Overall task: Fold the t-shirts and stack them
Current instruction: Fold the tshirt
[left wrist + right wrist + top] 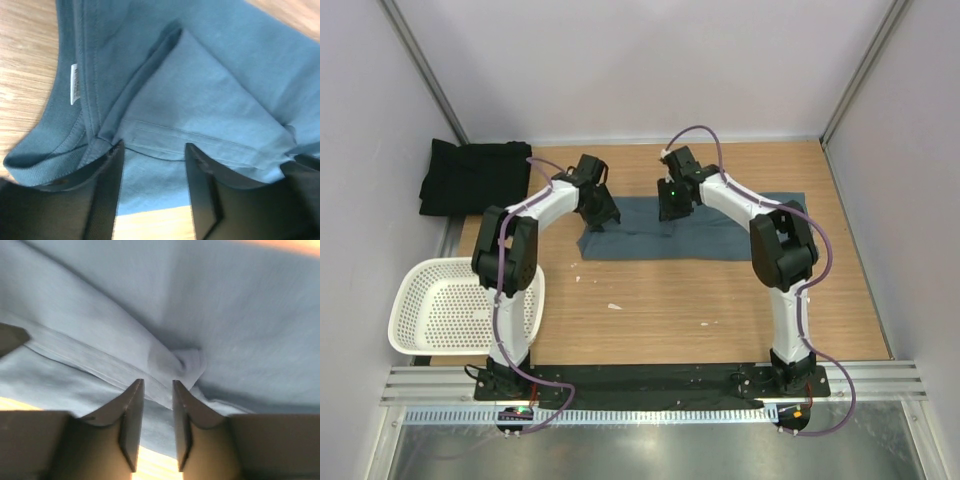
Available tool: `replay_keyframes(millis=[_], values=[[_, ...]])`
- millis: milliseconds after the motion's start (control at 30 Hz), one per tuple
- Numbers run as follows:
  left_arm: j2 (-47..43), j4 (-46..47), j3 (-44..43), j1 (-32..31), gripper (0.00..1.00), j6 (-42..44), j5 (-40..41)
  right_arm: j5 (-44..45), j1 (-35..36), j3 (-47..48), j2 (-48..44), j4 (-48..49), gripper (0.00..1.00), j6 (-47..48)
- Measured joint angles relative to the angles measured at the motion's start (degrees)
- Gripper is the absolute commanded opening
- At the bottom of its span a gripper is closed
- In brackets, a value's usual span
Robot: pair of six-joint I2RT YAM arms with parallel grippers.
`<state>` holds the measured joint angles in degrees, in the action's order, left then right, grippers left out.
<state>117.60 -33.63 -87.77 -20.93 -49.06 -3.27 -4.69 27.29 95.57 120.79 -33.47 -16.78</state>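
The slate blue-grey t-shirt (720,232) lies folded into a long strip across the middle of the table. My left gripper (603,218) stands open over its left end. In the left wrist view the left gripper (154,146) hangs just above a folded sleeve, with the collar and white neck label (75,84) to the left. My right gripper (672,208) is over the strip's middle. In the right wrist view the right gripper (157,382) is open by a narrow gap, and a small pucker of cloth (182,362) sits just past its tips. The black t-shirt (475,175) lies at the far left corner.
A white perforated basket (460,300) hangs over the table's left edge beside the left arm's base. Grey walls close in the far side and both sides. Bare wooden table (670,300) runs between the shirt and the arm bases.
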Motion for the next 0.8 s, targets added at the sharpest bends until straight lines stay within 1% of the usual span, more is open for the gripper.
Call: replay_keyframes(millis=[33,67,100,133,167,200,267,433,533,633,800], values=[[0.0,-0.2,-0.5,0.0,0.56,0.0,0.0,-0.2,-0.3,0.9,-0.3,0.1,0.52,0.1],[0.0,-0.7,-1.4,0.0,0.59,0.0,0.0,-0.5,-0.9,1.3,-0.8,0.1,0.58,0.0],[-0.1,-0.9,-2.3,0.0,0.63,0.0,0.0,-0.8,-1.7,1.5,-1.6,0.1,0.67,0.1],[-0.1,-1.3,-3.6,0.0,0.65,-0.1,0.0,-1.0,-3.0,1.6,-3.0,0.0,0.87,0.3],[-0.2,-1.4,-4.9,0.0,0.69,-0.2,0.0,-1.0,-4.2,1.6,-4.1,-0.2,0.96,0.4],[-0.3,-1.4,-5.9,-0.1,0.71,-0.3,0.1,-0.7,-5.8,1.6,-5.4,-0.4,1.0,1.2],[-0.7,-1.6,-8.5,-0.4,0.99,-1.2,0.2,1.9,-8.9,1.6,-8.0,-0.8,1.0,3.1],[-1.7,-2.7,-12.2,-1.7,1.0,-8.2,0.8,10.3,-16.2,1.2,-11.5,-0.6,1.0,9.4],[-1.4,-5.3,-13.9,-3.4,1.0,-14.0,2.4,14.1,-18.5,-0.7,-11.4,0.5,1.0,12.2],[0.2,-9.4,-17.7,-5.4,1.0,-20.4,5.1,15.8,-19.6,-2.7,-10.0,1.6,1.0,15.1],[2.6,-14.3,-22.5,-8.0,1.0,-30.6,10.1,15.7,-19.9,-5.7,-6.7,5.2,0.99,18.8]])
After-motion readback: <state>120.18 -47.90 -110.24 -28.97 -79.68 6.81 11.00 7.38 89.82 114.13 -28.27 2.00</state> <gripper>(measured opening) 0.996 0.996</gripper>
